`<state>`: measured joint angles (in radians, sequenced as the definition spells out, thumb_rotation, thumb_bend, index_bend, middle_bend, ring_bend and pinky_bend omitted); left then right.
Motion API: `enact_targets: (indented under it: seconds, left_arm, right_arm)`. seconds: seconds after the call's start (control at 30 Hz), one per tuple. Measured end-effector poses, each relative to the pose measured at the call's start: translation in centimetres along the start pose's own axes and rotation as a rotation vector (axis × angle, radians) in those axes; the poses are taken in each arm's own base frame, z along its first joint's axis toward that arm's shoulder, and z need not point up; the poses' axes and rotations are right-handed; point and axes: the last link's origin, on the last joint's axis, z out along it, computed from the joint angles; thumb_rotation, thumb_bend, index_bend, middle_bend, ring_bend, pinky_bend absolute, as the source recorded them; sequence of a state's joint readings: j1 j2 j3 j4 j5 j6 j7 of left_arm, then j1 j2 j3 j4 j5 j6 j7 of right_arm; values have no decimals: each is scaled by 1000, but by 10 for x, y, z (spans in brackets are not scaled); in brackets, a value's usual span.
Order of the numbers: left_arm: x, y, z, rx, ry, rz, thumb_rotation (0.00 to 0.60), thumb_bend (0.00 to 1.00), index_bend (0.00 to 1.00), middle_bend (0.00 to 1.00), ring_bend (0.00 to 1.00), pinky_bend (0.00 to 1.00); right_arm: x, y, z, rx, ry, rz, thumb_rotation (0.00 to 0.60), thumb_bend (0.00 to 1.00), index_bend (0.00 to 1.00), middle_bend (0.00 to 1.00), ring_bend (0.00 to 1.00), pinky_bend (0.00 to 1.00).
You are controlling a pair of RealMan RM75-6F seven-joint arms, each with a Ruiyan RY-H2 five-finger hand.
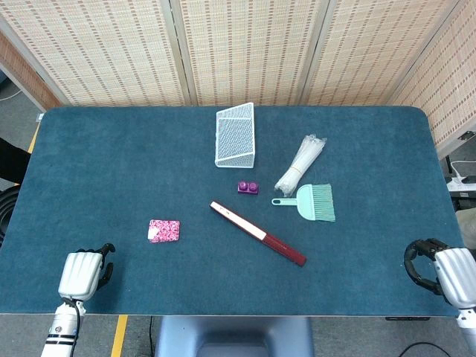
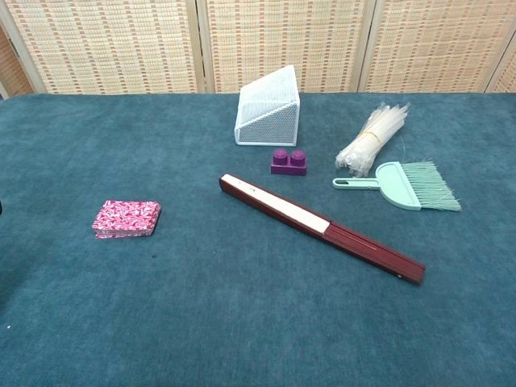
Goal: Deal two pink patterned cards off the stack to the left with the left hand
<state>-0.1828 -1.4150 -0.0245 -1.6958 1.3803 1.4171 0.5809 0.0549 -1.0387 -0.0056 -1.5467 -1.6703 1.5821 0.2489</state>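
Note:
The stack of pink patterned cards (image 1: pixel 163 230) (image 2: pixel 126 218) lies flat on the teal table, left of centre. My left hand (image 1: pixel 84 272) hovers at the table's front left edge, below and to the left of the stack and well apart from it. It holds nothing and its dark fingers are loosely curved. My right hand (image 1: pixel 439 269) sits at the front right edge, far from the cards, also holding nothing with fingers loosely curved. Only a dark fingertip of my left hand shows in the chest view.
A folded dark red fan (image 1: pixel 257 233) (image 2: pixel 321 226) lies diagonally at centre. Behind it are a purple block (image 1: pixel 248 187) (image 2: pixel 289 162), a white mesh basket (image 1: pixel 236 135) (image 2: pixel 268 117), a bundle of white ties (image 1: pixel 301 163) (image 2: pixel 372 139) and a mint brush (image 1: pixel 316 202) (image 2: pixel 403 185).

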Motion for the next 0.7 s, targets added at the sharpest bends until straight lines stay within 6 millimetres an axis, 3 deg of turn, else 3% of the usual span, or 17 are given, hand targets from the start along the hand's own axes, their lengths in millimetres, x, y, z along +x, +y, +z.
enact_targets:
  seconds: [0.33,0.53,0.63,0.7]
  left_arm:
    - [1,-3,-2,21,12,19,600,433,359,662,676,654]
    - [2,-2,3,18,15,21,600,366,270,775,858,826]
    - [2,2,7,11,27,31,600,343,252,914,980,963]
    - [2,4,8,7,34,40,600,333,240,984,1000,1000]
  right_arm:
    - [0,-1,-2,6,-1,1,600,370,663,580,520,799]
    - [-1,0,1,-3,1,1,600,370,663,580,520,799]
    - [-1,0,3,-8,-2,0,600,370,663,580,520,799]
    - [-1,0,3,-7,-6,0,600,370,663,580,520,799]
